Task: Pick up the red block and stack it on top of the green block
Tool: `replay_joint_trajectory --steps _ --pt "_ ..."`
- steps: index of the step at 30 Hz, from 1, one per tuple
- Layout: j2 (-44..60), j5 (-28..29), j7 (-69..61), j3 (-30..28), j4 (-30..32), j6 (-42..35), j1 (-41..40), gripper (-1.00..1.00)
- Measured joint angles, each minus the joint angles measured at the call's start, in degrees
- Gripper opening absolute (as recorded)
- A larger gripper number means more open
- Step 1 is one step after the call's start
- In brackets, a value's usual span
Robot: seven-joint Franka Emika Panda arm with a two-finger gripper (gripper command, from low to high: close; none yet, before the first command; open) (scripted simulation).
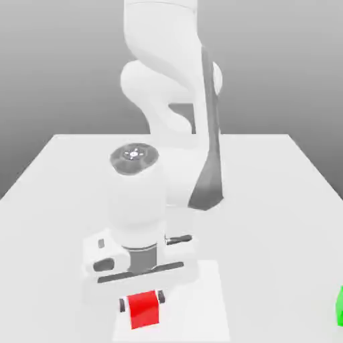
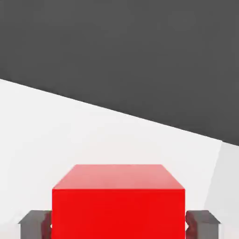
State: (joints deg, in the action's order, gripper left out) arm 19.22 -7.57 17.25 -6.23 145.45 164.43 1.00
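A: The red block [image 2: 118,205] is sitting right between the fingers [image 2: 35,223] of the hand [image 1: 142,307] — clamped on both sides, low over the surface [image 1: 60,194].

B: And the green block [image 1: 339,305]?

A: Well apart, at the exterior view's right edge. A loosening hold while carrying — and it's dropping short.
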Motion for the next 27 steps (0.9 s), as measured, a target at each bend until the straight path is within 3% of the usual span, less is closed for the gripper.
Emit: replay_joint_trajectory --steps 3,8,19,23,24,27 --pt "0.14 0.03 0.03 0.07 -0.01 0.11 -0.06 -1.00" --pt "-8.76 3.79 2.71 -1.92 1.34 -7.36 1.29 -1.00" --pt "-5.76 10.83 -7.77 13.52 -11.22 -17.15 15.85 -1.00" --pt "2.44 15.49 -10.41 17.23 -17.46 -15.54 22.25 -1.00" --pt "4.59 16.49 -10.46 17.24 -18.41 -14.39 23.33 1.00" --pt "4.59 16.48 -10.46 17.24 -18.41 -14.40 23.33 1.00"
